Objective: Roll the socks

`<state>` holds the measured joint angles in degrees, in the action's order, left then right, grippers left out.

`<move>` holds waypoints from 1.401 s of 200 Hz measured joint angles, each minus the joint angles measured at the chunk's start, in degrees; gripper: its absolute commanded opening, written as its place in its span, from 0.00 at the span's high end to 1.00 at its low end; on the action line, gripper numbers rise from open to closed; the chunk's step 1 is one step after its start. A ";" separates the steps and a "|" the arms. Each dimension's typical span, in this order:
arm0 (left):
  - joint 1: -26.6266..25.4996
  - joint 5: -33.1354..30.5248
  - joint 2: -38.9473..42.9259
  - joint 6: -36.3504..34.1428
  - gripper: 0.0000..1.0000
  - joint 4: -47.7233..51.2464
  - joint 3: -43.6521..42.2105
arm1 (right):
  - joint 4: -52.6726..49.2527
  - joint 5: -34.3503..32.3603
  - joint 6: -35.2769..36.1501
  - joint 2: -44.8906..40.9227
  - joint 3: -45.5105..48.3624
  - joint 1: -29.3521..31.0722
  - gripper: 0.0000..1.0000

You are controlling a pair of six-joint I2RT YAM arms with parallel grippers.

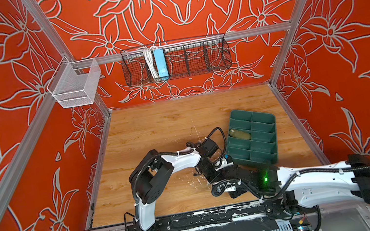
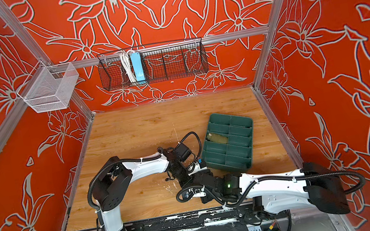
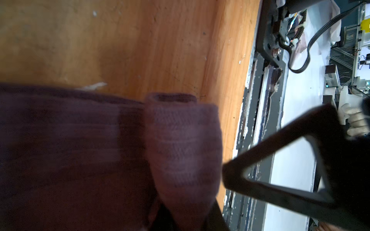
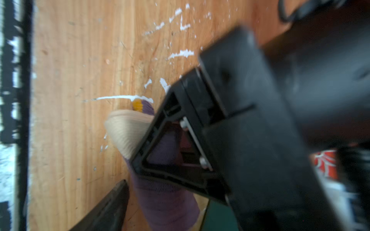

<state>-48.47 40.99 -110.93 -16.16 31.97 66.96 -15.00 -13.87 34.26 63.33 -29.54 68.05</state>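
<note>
The left gripper [image 4: 144, 160] pinches the partly rolled purple sock [image 3: 184, 140] narrowly on the tabletop [image 1: 157, 139] beside the tray [image 1: 266, 117], and the right gripper [image 3: 230, 176] stands wide just beside the roll, holding nothing. If the right closes off-centre, or the left lets go too soon, the roll probably springs open. The olive sock [image 1: 240, 134] lies in the tray.

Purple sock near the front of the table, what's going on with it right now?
The left gripper is shut on the purple sock, which looks partly rolled, with its beige toe showing over the wooden table. The right gripper is at the same sock. Only one of its fingers shows, beside the fabric, so its grip is unclear. The olive sock sits in a compartment of the green tray.
</note>
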 measured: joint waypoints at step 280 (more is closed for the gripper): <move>2.38 -42.66 55.01 4.11 0.10 -5.75 -22.73 | -5.49 12.09 -1.03 25.55 -16.26 1.20 1.00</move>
<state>-46.09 -1.67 -55.92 -12.05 26.22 44.23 -20.49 -1.78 33.23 88.88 -45.80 69.25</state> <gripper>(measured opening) 0.892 0.188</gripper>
